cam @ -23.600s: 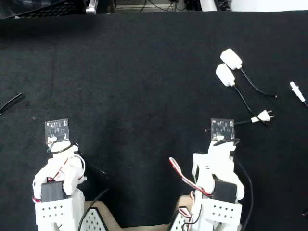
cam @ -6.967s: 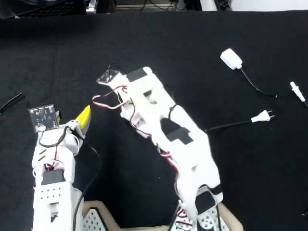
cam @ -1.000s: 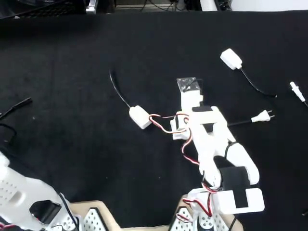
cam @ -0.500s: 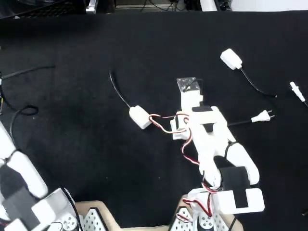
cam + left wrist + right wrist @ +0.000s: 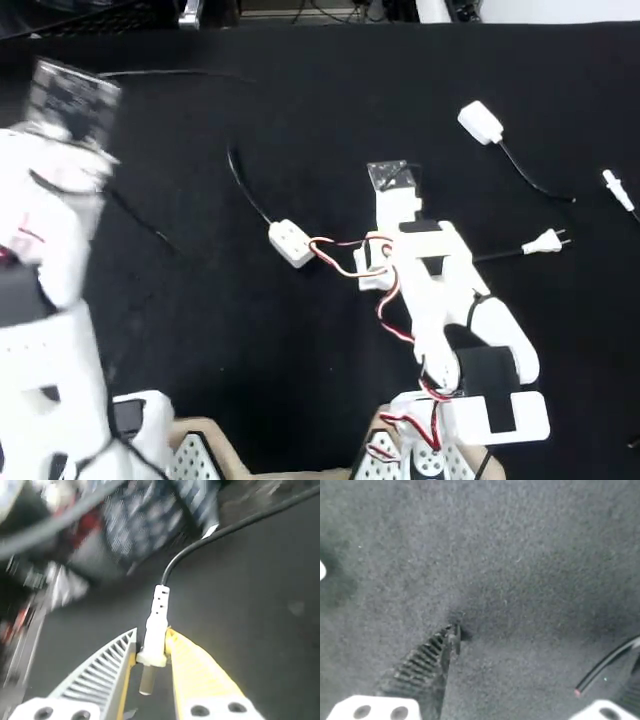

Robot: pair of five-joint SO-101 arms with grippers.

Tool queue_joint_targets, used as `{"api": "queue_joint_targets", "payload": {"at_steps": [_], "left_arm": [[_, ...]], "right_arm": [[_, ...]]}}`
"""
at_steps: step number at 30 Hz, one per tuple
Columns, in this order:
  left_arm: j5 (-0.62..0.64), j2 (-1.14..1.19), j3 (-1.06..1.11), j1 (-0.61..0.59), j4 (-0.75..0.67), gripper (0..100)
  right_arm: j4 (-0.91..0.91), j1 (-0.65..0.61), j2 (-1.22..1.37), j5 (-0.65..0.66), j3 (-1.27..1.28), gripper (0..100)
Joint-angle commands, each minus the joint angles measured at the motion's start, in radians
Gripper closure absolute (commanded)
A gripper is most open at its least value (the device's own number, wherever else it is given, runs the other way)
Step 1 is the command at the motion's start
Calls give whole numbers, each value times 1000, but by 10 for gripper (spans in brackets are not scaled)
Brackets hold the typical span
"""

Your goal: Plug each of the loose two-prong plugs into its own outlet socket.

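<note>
L gripper (image 5: pixel 151 632): pinched on white two-prong plug (image 5: pixel 156 615), prong end seen betw. fingers, black cord (image 5: pixel 210 532) run out past tips | R gripper (image 5: pixel 545 652): fingers spread, nothing gripped, tip set down by black cloth (image 5: pixel 520 555) | outlet socket (image 5: pixel 292 243): laid on cloth, near, to R gripper's left | 2nd socket (image 5: pixel 480 122) & loose plug (image 5: pixel 547 240): found to R gripper's right.

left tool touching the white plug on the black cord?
Touching. The left wrist view shows the white plug on the black cord pinched between both fingers of the left tool.
</note>
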Motion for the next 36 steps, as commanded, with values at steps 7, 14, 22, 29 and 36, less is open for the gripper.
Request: {"api": "queue_joint_targets", "payload": {"at_steps": [7, 14, 22, 29, 36], "left_arm": [[15, -342, 217, 213, 6, 971], [21, -687, 522, 490, -3, 971], [15, -984, 860, 527, -3, 971], [17, -967, 874, 529, -25, 971], [20, -968, 946, 584, -161, 971]], "right_arm": [[41, 123, -38, 26, -91, 493], [34, 133, -36, 25, -102, 493], [35, 135, -36, 26, -124, 493], [132, 94, -30, 25, -226, 494], [133, -34, -36, 25, -251, 620]]}}
